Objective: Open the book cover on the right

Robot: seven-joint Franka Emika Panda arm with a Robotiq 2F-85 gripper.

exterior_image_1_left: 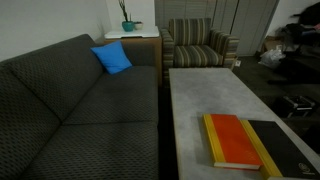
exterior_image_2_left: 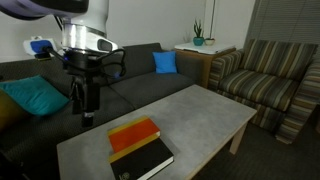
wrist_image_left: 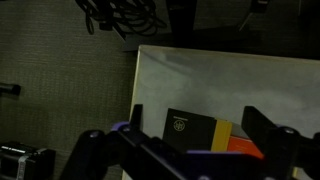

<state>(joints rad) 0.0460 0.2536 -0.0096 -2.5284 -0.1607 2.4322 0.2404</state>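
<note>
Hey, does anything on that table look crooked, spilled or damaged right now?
Nothing stands out. The black book cover lies flat and closed beside the orange-red book on the table, edges roughly parallel; no spill or damage shows. The open claw hovers clear of both.

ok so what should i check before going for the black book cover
1. black book cover closed and flat on the table: ok
2. Nothing lying on top of the cover: ok
3. hand open and empty: ok
4. Hand at the cover's edge: not ok, it hangs above the table, apart from both books
5. Gap between the cover and the orange-red book beside it: cannot tell, they lie side by side and very close
6. Which edge is the spine and which one opens: cannot tell
</note>
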